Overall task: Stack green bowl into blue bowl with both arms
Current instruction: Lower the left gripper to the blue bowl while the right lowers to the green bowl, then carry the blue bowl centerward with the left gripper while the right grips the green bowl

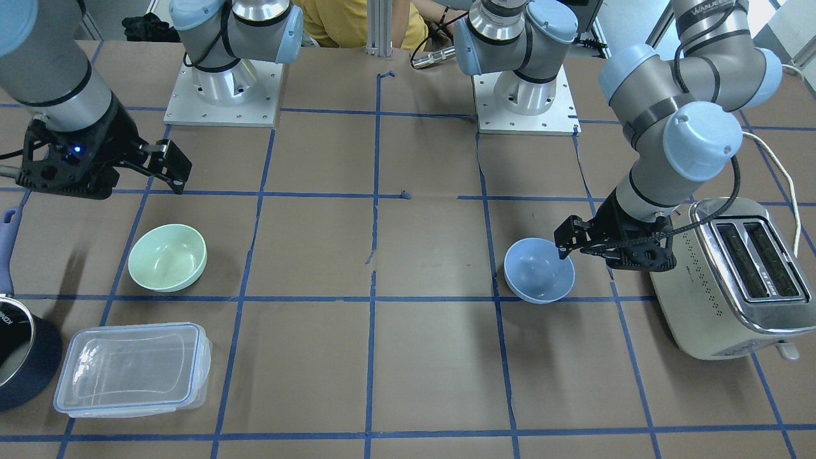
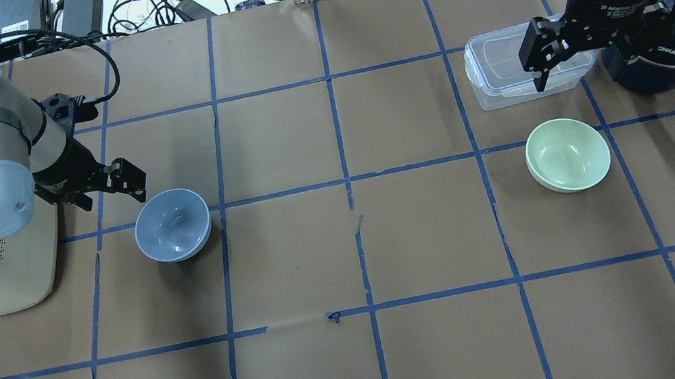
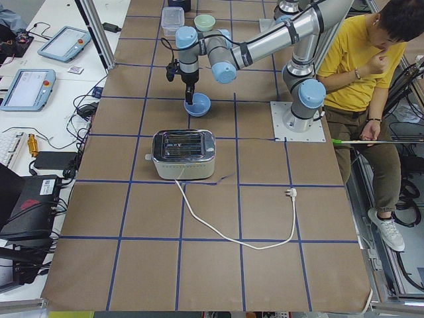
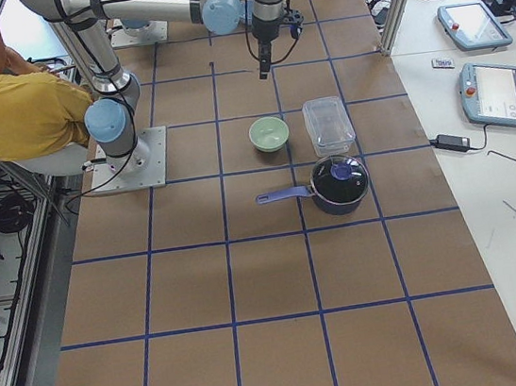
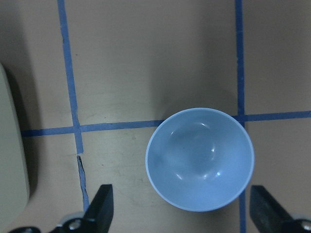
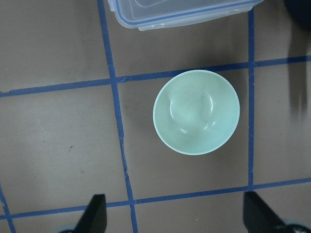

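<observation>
The pale green bowl (image 1: pixel 167 257) sits upright and empty on the brown table; it also shows in the overhead view (image 2: pixel 567 154) and the right wrist view (image 6: pixel 196 112). The pale blue bowl (image 1: pixel 539 270) sits upright and empty on the other side of the table, also visible in the overhead view (image 2: pixel 172 225) and the left wrist view (image 5: pixel 199 159). My left gripper (image 1: pixel 602 255) is open and empty, well above the blue bowl's toaster-side rim. My right gripper (image 1: pixel 102 172) is open and empty, well above the table, near the green bowl.
A cream toaster (image 1: pixel 733 274) stands close beside the left gripper, its cord trailing over the table. A clear lidded container (image 1: pixel 134 368) and a dark blue pot (image 1: pixel 19 363) with a long handle lie near the green bowl. A person in yellow (image 3: pixel 358 59) sits behind the robot bases.
</observation>
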